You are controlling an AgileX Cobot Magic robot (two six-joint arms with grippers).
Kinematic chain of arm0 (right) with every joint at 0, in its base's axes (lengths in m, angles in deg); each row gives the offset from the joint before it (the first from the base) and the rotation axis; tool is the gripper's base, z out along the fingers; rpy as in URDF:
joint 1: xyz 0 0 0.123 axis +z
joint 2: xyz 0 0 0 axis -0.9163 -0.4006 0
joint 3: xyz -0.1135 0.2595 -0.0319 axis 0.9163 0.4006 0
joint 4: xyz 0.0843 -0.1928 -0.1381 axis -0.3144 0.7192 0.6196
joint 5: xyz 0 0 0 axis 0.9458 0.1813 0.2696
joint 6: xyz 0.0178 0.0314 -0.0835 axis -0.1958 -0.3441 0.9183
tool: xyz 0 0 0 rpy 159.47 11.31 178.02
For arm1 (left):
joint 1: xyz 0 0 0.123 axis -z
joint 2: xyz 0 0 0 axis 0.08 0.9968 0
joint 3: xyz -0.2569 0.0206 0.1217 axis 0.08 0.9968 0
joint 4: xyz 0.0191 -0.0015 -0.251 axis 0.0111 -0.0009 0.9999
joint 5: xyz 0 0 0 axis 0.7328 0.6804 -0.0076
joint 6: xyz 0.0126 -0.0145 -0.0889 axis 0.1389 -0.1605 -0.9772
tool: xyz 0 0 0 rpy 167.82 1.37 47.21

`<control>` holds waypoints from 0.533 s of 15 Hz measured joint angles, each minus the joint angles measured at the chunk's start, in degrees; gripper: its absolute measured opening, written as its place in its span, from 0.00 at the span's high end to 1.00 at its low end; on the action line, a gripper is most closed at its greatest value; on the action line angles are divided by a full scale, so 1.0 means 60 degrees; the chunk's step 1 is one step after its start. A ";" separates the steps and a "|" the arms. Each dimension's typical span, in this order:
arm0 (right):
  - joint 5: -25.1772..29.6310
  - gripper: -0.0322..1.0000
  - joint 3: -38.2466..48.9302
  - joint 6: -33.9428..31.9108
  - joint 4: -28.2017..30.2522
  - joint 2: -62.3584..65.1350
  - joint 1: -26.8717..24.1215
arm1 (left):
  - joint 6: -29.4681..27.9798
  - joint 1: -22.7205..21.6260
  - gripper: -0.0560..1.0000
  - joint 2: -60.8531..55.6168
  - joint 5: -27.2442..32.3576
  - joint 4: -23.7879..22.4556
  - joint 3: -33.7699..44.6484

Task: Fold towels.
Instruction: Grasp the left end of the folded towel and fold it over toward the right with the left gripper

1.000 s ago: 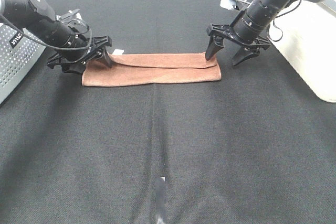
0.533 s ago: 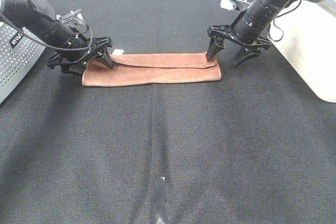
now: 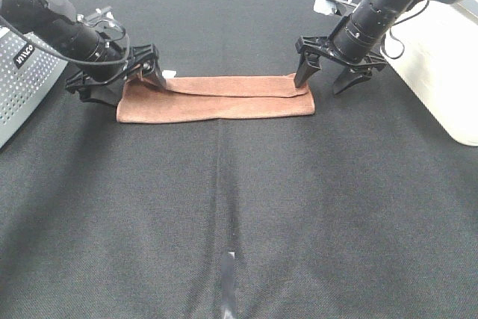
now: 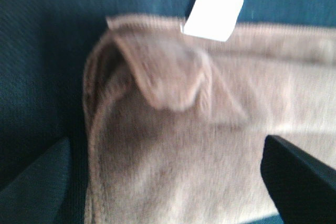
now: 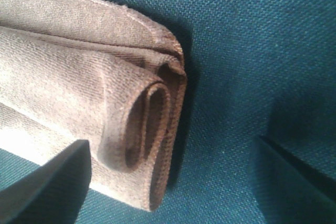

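The reddish-brown towel (image 3: 216, 98) lies folded into a long strip across the black table. My left gripper (image 3: 123, 81) is open and hovers over the towel's left end, one finger on either side. In the left wrist view the towel (image 4: 173, 129) has a corner flap turned over near its white tag (image 4: 212, 8), between my spread fingers (image 4: 296, 179). My right gripper (image 3: 319, 86) is open just past the towel's right end. The right wrist view shows that rolled, layered end (image 5: 136, 114) with my fingers (image 5: 44, 190) apart and empty.
A grey perforated basket (image 3: 22, 72) stands at the left edge. A white bin (image 3: 441, 57) stands at the right, behind my right arm. A small white object (image 3: 326, 3) lies at the back and a white mark (image 3: 231, 258) at the front middle.
My left gripper has shifted slightly towards the back over the towel's left end. My right gripper has barely moved. The towel stays in place.
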 joint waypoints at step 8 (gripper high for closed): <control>0.0000 0.22 0.0000 0.0000 0.0000 0.0000 0.0000 | -0.0296 0.0000 0.07 0.0191 -0.0497 -0.0038 0.0000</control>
